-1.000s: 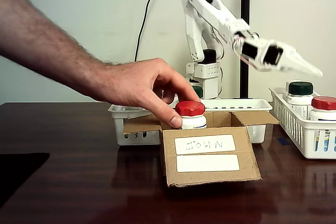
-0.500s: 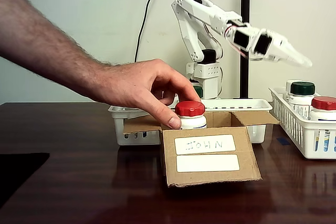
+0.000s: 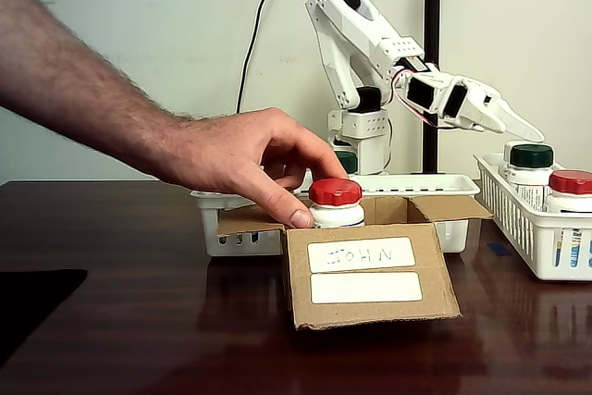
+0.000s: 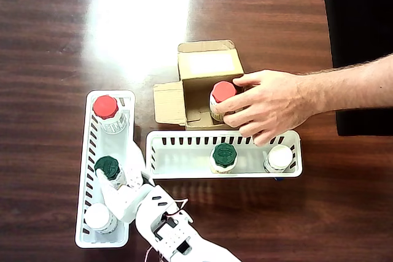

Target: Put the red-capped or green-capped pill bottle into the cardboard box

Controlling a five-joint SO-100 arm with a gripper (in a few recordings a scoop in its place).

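— What sits on the dark wooden surface (image 4: 49,59), seen from overhead?
— A black mat (image 4: 359,59) at 2 o'clock. One white slotted basket (image 4: 184,141) at 6 o'clock, another (image 4: 83,170) at 8 o'clock.
— Anything inside?
— A white-capped bottle (image 4: 280,156) at the first's 3 o'clock end; another (image 4: 99,216) at the second's 6 o'clock end.

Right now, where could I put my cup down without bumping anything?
Bare table lies left of the box and beyond it. Crowded: the two baskets with bottles, the hand at the box, the gripper.
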